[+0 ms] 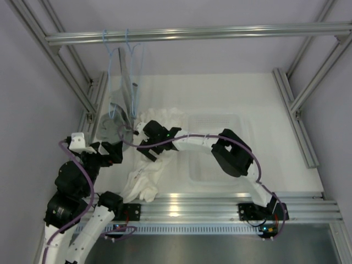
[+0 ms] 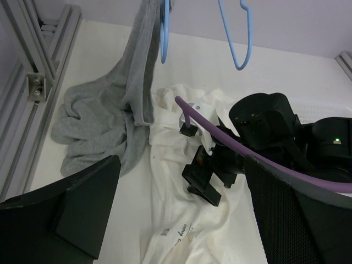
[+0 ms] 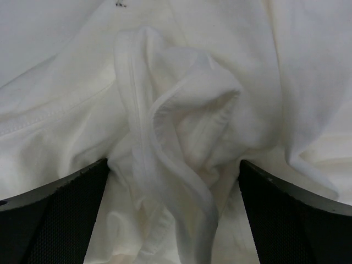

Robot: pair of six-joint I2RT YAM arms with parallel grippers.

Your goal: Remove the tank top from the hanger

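Tank top (image 1: 144, 181) lies crumpled on the bench (image 1: 231, 93) just beside the left wall of the clear basket (image 1: 198, 165), off both hangers, its white folds running from the basket's far corner towards its near one. The right tool (image 3: 173, 165) is down in this heap, jaws spread wide and grasping nothing, with a bunched hem between its fingers (image 3: 60, 214); they touch the cloth. The left tool (image 2: 181, 162) is also released and empty, farther from the basket, across the tank top. A grey garment (image 2: 93, 121) pools beyond the tank top from the basket, draped from one blue hanger (image 2: 164, 33). The bare hanger (image 2: 236, 38) hangs beside it.
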